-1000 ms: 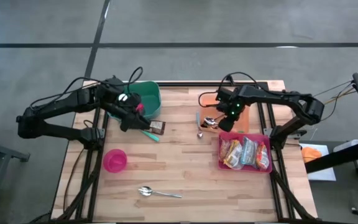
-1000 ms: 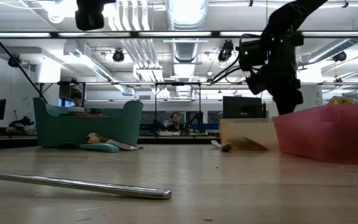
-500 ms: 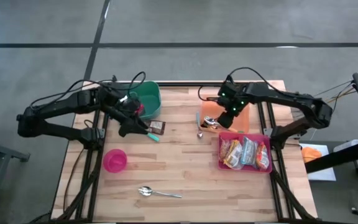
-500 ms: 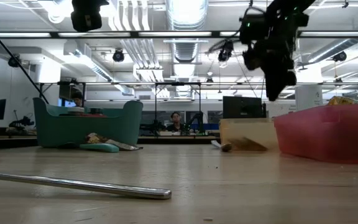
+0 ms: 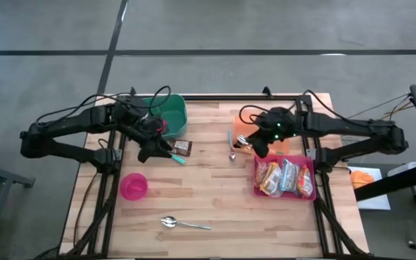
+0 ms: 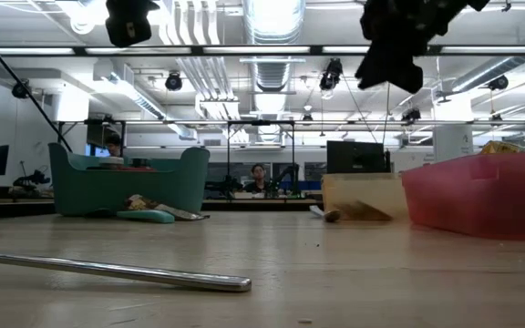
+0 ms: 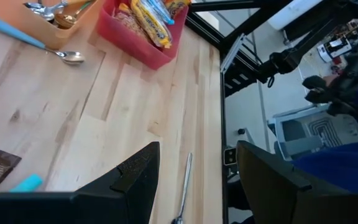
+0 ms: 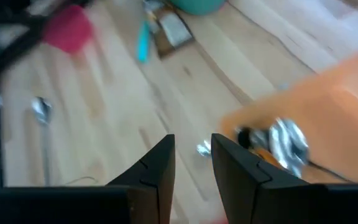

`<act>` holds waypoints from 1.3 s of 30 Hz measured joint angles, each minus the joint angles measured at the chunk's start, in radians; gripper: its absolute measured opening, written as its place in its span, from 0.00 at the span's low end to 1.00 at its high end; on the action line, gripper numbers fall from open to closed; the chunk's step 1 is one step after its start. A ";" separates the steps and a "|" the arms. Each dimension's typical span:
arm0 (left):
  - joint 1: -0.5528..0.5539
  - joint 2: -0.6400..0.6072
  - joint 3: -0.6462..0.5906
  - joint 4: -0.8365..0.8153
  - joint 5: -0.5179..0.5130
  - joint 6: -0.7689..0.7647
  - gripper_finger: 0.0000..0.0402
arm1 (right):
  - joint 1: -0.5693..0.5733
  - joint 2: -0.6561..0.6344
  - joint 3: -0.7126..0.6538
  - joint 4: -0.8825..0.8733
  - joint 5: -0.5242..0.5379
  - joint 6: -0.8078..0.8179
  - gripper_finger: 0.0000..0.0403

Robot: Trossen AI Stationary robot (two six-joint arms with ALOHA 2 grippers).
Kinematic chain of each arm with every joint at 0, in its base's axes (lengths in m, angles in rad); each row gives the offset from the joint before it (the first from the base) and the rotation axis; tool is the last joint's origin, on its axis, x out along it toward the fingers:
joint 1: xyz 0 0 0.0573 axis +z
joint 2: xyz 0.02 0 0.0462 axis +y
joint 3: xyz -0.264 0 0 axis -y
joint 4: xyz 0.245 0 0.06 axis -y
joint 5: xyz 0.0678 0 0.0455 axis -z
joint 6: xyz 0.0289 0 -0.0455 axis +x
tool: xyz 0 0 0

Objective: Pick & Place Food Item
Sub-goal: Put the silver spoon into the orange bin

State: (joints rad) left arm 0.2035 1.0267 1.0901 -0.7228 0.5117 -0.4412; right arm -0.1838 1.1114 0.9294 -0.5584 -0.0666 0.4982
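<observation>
The right gripper (image 5: pixel 257 146) hangs over the orange tray (image 5: pixel 283 139) of metal spoons, jaws narrow and empty. The left gripper (image 5: pixel 152 148), jaws wider and empty, hovers beside a brown wrapper (image 5: pixel 183 147). Glossy snack packets (image 5: pixel 286 176) fill the red bin (image 5: pixel 311 156) on the wooden bench (image 5: pixel 215 209).

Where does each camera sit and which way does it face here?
High: overhead, straight down; both arms, left gripper, right gripper.
Low: table height, level across; arms overhead, teal bin.
Left wrist: past its open fingers toward the red bin.
Right wrist: past its fingers at the orange tray.
Shared: the loose spoon, seen by high, low and wrist views.
</observation>
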 joint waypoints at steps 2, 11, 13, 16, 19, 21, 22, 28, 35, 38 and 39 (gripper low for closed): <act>0.000 0.000 0.000 0.000 0.000 0.000 0.53 | 0.024 -0.010 -0.004 0.034 0.009 0.015 0.25; -0.018 0.001 0.000 -0.004 0.000 -0.005 0.53 | 0.066 0.025 -0.004 0.062 0.046 0.131 0.26; -0.034 0.001 0.000 -0.004 -0.008 -0.011 0.53 | 0.076 0.038 -0.005 0.062 0.044 0.134 0.28; -0.066 0.001 0.000 -0.005 -0.032 -0.011 0.53 | 0.095 0.062 -0.005 0.064 0.044 0.134 0.37; -0.094 0.001 0.000 -0.009 -0.050 -0.011 0.53 | 0.117 0.092 -0.005 0.065 0.043 0.134 0.50; -0.111 0.001 0.000 -0.010 -0.062 -0.011 0.53 | 0.126 0.113 -0.005 0.068 0.040 0.132 0.58; -0.119 0.001 0.000 -0.010 -0.073 -0.011 0.53 | 0.127 0.125 -0.005 0.067 0.038 0.136 0.62; -0.207 0.017 0.000 -0.036 -0.170 -0.002 0.53 | 0.128 0.179 -0.005 0.110 -0.146 0.190 0.82; -0.330 0.117 0.000 -0.049 -0.216 0.022 0.53 | 0.170 0.187 -0.005 0.287 -0.230 0.182 0.94; -0.368 0.169 0.000 -0.057 -0.216 0.052 0.53 | 0.186 0.186 -0.005 0.324 -0.231 0.176 0.94; -0.377 0.185 0.000 -0.059 -0.217 0.058 0.53 | 0.189 0.186 -0.005 0.332 -0.231 0.177 0.94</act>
State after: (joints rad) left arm -0.1737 1.2119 1.0897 -0.7823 0.2951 -0.3836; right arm 0.0056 1.2972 0.9241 -0.2264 -0.2977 0.6754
